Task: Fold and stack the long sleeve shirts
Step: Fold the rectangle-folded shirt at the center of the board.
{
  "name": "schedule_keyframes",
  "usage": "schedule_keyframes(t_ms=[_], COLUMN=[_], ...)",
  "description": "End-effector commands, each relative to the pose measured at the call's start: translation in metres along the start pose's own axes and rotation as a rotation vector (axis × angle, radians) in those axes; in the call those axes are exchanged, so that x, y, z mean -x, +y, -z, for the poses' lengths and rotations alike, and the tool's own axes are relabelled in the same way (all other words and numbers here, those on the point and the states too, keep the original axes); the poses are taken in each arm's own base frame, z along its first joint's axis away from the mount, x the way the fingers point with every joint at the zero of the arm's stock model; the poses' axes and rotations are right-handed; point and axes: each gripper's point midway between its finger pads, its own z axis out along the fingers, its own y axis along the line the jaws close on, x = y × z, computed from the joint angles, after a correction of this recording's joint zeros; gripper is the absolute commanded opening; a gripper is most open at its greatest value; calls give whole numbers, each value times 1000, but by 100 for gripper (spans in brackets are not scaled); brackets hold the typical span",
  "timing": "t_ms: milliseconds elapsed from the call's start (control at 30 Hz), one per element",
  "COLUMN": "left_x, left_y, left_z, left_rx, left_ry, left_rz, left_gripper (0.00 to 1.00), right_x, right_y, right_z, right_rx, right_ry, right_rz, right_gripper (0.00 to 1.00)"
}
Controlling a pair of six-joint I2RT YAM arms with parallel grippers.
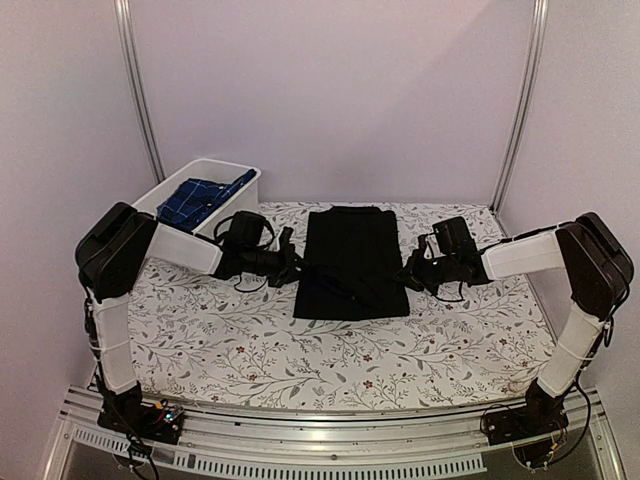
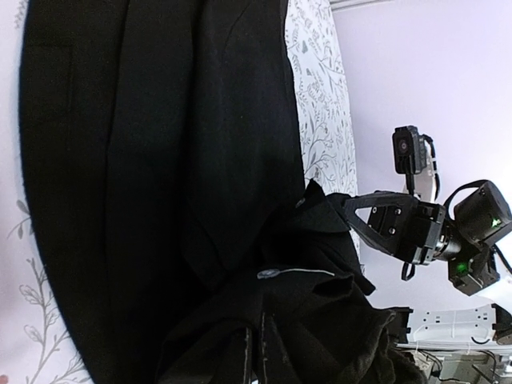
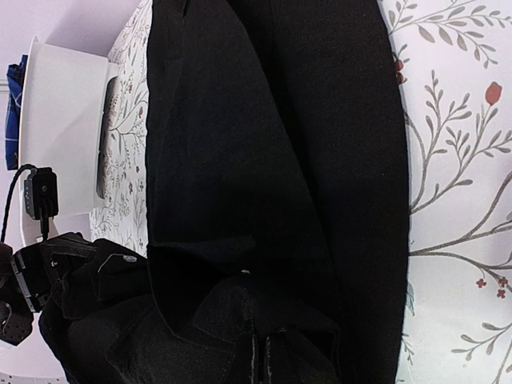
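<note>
Looking down on the black shirt (image 1: 352, 260), lying folded into a long narrow panel in the middle of the flowered table (image 1: 300, 350) and running from far to near.

Pinching the left edge of that panel, toward its near end, with the left gripper (image 1: 296, 268): jaws closed down tight, black cloth bunching up around the fingers in the left wrist view.

Pinching the opposite, right edge with the right gripper (image 1: 408, 274), about level with the other across the shirt, jaws likewise closed tight. Finding the exact bite hard to read, dark cloth lying against dark fingers, but probably catching a fold of the shirt's edge on each side.

Reaching in from both sides, forearms angling inward over the table, grippers facing each other with the shirt between them.

Showing, from the left wrist, a peak of black fabric drawn up to the tip of the right gripper across the panel.

Lying flat and smooth over the far part of the shirt, puckering only at the near part beside the fingers.

Sitting crumpled inside the white tub (image 1: 243, 195) at the far left corner of the table: the plaid shirt (image 1: 200, 200), dark blue, well apart from the black shirt and just beyond the left arm's wrist.
</note>
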Motion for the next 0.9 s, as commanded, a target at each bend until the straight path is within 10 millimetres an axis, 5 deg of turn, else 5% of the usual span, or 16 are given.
schedule_keyframes(t_ms=[0,233,333,433,500,533,733,867], left_x=[19,29,35,45,50,52,61,52], left_y=[4,16,15,11,7,5,-6,-13], left_z=[-3,-13,-13,-12,-8,-5,27,35], left_rx=[15,52,69,94,110,115,156,175], left_ry=[-42,-55,-73,-87,-103,-114,-202,-184], left_rz=[0,16,13,-13,-28,-37,-94,-147], left_gripper=[0,0,3,27,54,58,63,59], right_x=[13,18,21,26,31,34,44,27], right_y=[8,0,-1,4,8,11,16,23], right_z=[0,-3,-3,0,6,9,34,46], right_rx=[36,30,26,32,25,18,-65,-125], right_ry=[-32,-42,-51,-66,-85,-94,-144,-133], right_rz=[-5,-35,-35,-19,0,15,130,259], right_gripper=[0,1,13,32,45,50,70,72])
